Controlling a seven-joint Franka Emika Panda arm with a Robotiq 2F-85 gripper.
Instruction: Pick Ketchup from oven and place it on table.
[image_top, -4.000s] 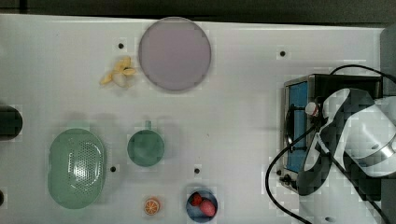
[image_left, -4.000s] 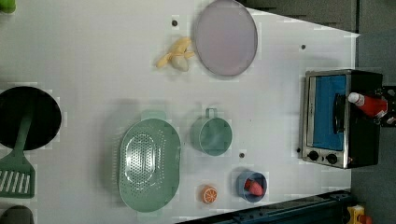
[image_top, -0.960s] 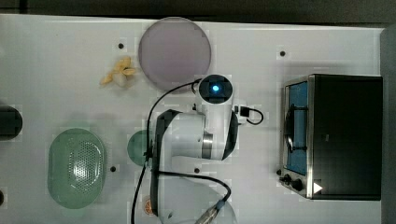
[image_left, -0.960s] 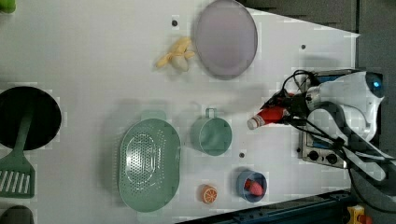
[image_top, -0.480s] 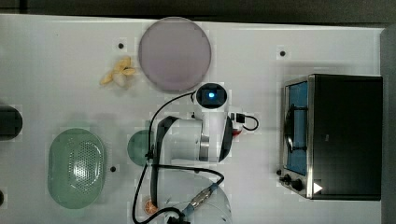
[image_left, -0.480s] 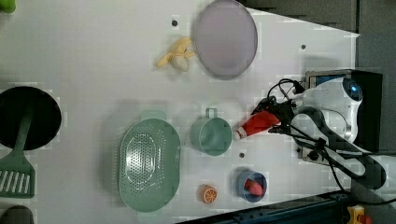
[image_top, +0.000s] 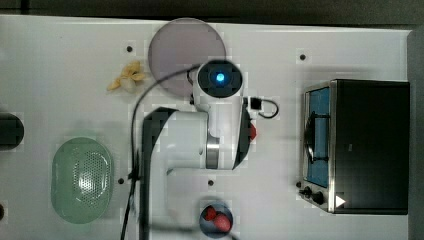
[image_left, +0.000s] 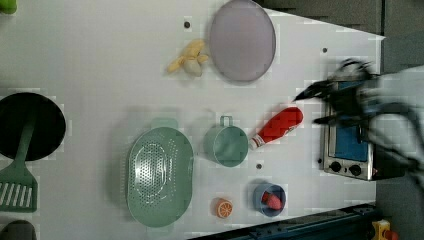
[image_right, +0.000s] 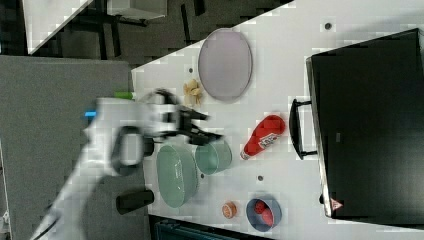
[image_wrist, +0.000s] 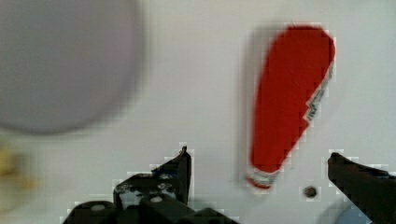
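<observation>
We see the tool (image_wrist: 257, 172) with its fingers wide apart, holding nothing. Below and between them the ketchup (image_wrist: 289, 102) lies flat on the tabletop (image_wrist: 196, 93), outside the oven (image_left: 350, 140). We judge it light, smooth, slightly squeezable; grip mid-body, across its width.

no words, brand names or numbers can be read on anything here. the ketchup (image_left: 276, 127) carries a white-and-red label along its side, seen as a pale strip in the wrist view, but its print is too blurred to make out. the oven (image_right: 369, 125) bears one sign: a small warning triangle near a corner of its black top, red-edged in the right view and white in the top view, with the symbol inside it too small to tell. the knobs on the oven's front show no legible markings.
</observation>
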